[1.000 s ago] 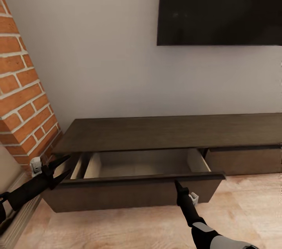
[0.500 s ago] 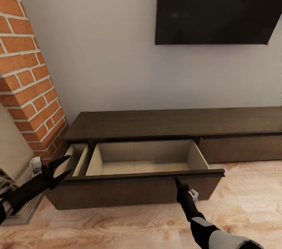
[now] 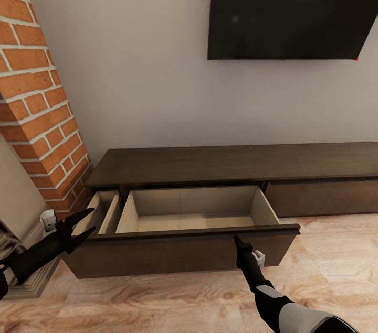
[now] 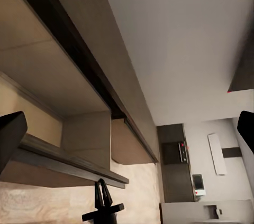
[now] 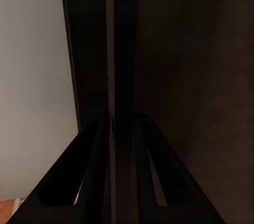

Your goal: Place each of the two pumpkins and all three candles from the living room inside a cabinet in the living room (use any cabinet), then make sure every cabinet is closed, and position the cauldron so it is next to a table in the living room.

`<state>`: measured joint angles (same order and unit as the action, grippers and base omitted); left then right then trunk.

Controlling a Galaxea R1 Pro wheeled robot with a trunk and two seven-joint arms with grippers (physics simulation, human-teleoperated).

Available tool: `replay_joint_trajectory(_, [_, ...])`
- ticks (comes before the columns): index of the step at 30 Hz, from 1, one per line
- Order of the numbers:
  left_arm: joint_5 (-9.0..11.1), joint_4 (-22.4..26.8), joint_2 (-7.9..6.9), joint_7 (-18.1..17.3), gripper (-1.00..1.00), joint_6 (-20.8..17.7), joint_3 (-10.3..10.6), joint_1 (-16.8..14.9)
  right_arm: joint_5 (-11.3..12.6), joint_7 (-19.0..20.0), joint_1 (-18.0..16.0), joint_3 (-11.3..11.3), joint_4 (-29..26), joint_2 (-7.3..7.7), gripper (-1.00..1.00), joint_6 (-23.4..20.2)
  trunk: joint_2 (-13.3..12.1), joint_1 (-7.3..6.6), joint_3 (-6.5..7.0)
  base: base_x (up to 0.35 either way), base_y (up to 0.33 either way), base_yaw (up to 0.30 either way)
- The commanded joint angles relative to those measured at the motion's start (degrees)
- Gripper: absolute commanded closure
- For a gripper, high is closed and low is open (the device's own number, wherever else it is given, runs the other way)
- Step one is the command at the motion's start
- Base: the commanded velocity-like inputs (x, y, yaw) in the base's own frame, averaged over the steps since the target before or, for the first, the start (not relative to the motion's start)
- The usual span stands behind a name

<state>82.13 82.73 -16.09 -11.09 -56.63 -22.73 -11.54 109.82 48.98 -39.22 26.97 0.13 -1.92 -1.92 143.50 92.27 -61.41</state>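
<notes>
While the right gripper [image 3: 237,241] is pinching the top edge of the drawer front [image 3: 184,254], its fingers closed on that thin dark lip as the right wrist view [image 5: 117,145] shows, the drawer is sliding out of the cabinet [image 3: 231,165]. Compared with a second ago, far more of the pale interior [image 3: 194,212] is showing; over the last half second the gain is slight, so the pull is probably nearing its end. The whole view has also shifted, which is the head moving, not the furniture.

The left gripper [image 3: 80,224] is hanging at the drawer's left end with its fingers spread and holding nothing. Beside it, a narrow side compartment [image 3: 102,210] is also lying open.

Nothing is lying in the drawer, and no pumpkins, candles or cauldron are appearing here. I judge the opening step nearly done: the cabinet is becoming ready to receive things, with fetching, loading and closing all remaining. The black screen [image 3: 291,5] is hanging on the wall above.
</notes>
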Motion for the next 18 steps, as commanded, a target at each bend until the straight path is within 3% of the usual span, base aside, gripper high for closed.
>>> replay_joint_trajectory(1, [-0.48, -0.03, 0.0, -0.51, -1.0, -0.23, -0.06, -0.03, -0.05, 5.42, 2.74, 3.36, -0.05, -0.02, 1.0, -0.37, 0.03, -0.03, -0.06, 0.0, 0.0, 0.0])
replay_joint_trajectory(12, [-0.48, -0.03, 0.0, -0.51, -1.0, -0.23, -0.04, -0.02, -0.05, 5.42, 2.74, 3.36, -0.05, -0.02, 1.0, -0.37, 0.03, -0.03, -0.06, -0.016, 0.0, 0.0])
replay_joint_trajectory(13, [-0.48, -0.03, 0.0, -0.51, -1.0, -0.23, -0.04, -0.04, -0.05, 5.42, 2.74, 3.36, -0.05, -0.02, -1.0, -0.37, 0.03, -0.03, -0.06, -0.216, 0.0, 0.0])
replay_joint_trajectory(18, [-0.48, -0.03, 0.0, -0.51, -1.0, -0.23, -0.03, -0.06, -0.05, 5.42, 2.74, 3.36, -0.02, -0.02, -1.0, -0.37, 0.03, -0.03, -0.06, -0.312, 0.0, 0.0])
